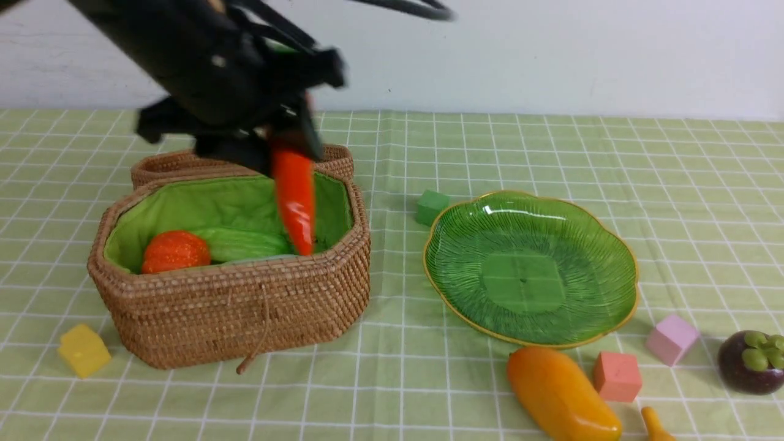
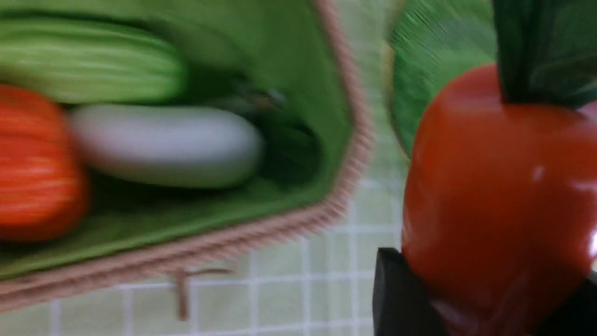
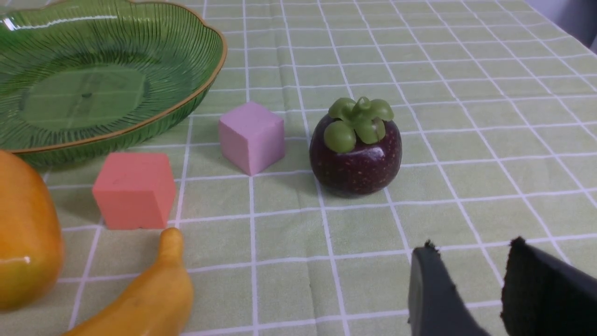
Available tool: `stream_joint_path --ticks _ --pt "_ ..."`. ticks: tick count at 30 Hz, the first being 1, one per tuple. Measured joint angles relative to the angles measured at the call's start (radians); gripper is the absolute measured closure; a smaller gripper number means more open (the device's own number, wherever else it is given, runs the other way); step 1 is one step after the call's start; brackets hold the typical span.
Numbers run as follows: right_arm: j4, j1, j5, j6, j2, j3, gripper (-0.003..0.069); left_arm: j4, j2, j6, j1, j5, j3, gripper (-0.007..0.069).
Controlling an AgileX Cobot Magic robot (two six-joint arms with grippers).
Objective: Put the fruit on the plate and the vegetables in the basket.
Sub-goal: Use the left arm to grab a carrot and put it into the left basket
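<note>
Glossy orange-yellow toy mango [image 1: 560,395] and slim yellow banana [image 3: 144,294] lay near the right gripper [image 3: 471,247], whose jaws stood narrowly parted, gripping nothing, with the round dark purple mangosteen [image 3: 357,154] just ahead of them. The left gripper [image 1: 288,144] clamped the orange-red toy carrot [image 1: 295,196], which hung below its jaws into the woven brown wicker basket [image 1: 245,306]; the ribbed green glass plate [image 1: 533,269] lay well aside.

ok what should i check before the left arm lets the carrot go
1. Grip: ok, left gripper is shut on the carrot.
2. Position: ok, carrot tip hangs inside the basket rim.
3. Access: ok, lid is folded back.
4. Landing room: ok, bare lining shows past the radish, cucumber and pumpkin.
5. Other arm: ok, right gripper is by the mangosteen, jaws apart, empty.
</note>
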Motion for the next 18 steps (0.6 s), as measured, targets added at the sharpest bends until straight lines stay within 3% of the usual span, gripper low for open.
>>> stream_joint_path --ticks 4,7,14,18 --pt "0.000 0.000 0.000 0.000 0.000 0.000 0.0419 0.025 0.048 -0.223 0.132 0.023 0.000 0.0297" --pt "0.000 0.000 0.000 0.000 0.000 0.000 0.0419 0.025 0.097 -0.367 0.161 0.026 0.000 0.0297" --pt "0.000 0.000 0.000 0.000 0.000 0.000 0.0419 -0.107 0.194 -0.369 0.160 -0.035 0.000 0.0290" --pt "0.000 0.000 0.000 0.000 0.000 0.000 0.0419 -0.160 0.207 -0.369 0.160 -0.074 0.000 0.0197"
